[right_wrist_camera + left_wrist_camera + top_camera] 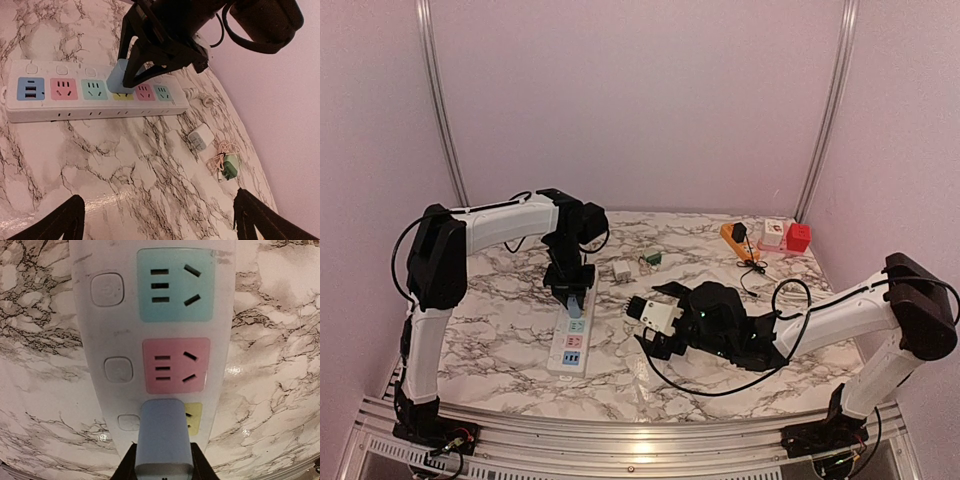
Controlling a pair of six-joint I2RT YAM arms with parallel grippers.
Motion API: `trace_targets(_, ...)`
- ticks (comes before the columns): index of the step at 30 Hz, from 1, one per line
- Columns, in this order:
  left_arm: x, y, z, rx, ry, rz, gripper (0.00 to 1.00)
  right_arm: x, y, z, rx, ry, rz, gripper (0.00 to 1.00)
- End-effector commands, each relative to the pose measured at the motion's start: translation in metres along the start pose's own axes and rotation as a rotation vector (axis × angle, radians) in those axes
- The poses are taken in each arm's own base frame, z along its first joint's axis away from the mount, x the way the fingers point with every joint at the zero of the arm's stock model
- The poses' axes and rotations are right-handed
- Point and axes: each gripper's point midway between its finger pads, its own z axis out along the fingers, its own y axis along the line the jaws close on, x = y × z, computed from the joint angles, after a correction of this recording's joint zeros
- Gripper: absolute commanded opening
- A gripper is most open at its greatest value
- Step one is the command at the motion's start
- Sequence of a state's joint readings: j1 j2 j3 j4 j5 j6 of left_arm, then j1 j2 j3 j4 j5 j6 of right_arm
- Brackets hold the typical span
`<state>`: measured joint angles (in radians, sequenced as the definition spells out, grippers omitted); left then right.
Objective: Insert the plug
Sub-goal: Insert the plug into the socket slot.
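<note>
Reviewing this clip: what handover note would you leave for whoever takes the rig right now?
Left end effector: shut on the light blue plug, holding it at the yellow socket of the power strip.
Right end effector: open, empty, above the table.
Done: plug grasped and at the socket.
To do: full seating cannot be told; press home if needed, then release.

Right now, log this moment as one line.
step: insertion | left tool: shut on blue plug | position: at yellow socket of power strip, seating unclear | right tool: open, empty
</note>
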<state>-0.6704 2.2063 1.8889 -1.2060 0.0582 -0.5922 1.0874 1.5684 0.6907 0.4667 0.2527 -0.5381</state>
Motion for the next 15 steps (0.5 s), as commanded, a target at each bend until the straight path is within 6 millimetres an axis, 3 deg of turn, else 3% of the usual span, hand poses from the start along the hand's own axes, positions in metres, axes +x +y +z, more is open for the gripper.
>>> trace_targets(1, 0.004, 0.051, 0.035, -0.207, 0.067, -0.055, 0.0, -0.014, -0.007, -0.005, 0.026, -0.046, 0.026, 0.99)
trace_targets(7, 0.0, 0.051, 0.024, -0.202, 0.035, -0.062, 0.01, -0.012, -0.006, -0.005, 0.027, -0.042, 0.025, 0.98)
trace_targets(11, 0.0, 0.048, 0.017, -0.178, 0.024, -0.066, 0.07, -0.011, -0.006, -0.004, 0.027, -0.041, 0.023, 0.99)
trace_targets(15, 0.0, 0.047, 0.011, -0.169, 0.011, -0.066, 0.28, -0.012, -0.006, -0.003, 0.028, -0.043, 0.024, 0.98)
